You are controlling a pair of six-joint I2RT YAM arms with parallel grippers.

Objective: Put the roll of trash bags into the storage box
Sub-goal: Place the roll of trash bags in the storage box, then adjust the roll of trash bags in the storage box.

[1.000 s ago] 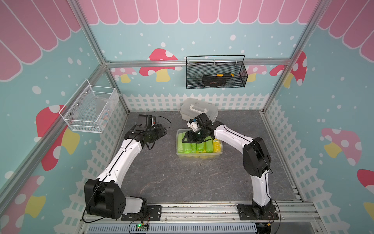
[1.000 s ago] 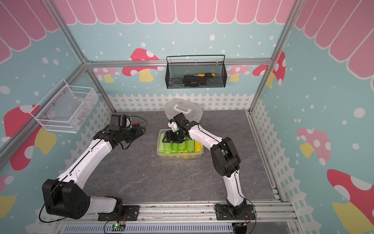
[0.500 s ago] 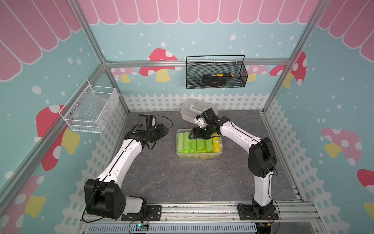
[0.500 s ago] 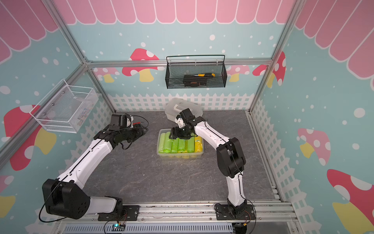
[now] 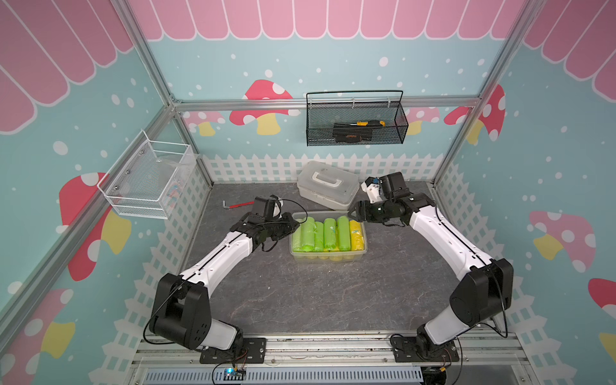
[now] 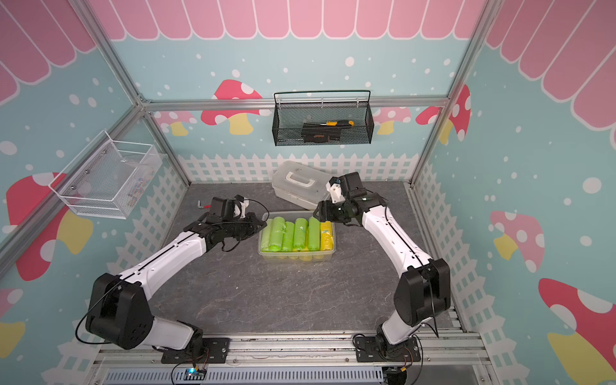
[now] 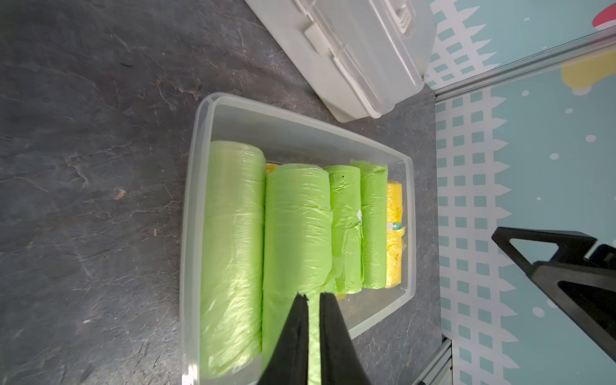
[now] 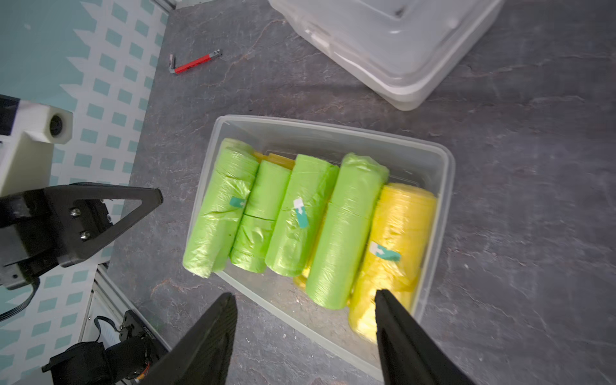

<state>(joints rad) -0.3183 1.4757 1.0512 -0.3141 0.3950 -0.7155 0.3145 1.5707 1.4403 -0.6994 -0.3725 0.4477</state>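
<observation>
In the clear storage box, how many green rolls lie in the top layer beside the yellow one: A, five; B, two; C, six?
A: five green rolls lie side by side in the storage box, with one yellow roll at the end of the row.

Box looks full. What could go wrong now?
The left hand is shut at the end of a green roll; if it pinches loose film, pulling back could drag that roll out of the storage box.
The second green roll from the left rides high, its end seemingly over the rim; a nudge could tip it out.
The open right hand has a finger near the yellow roll; snag risk.
</observation>
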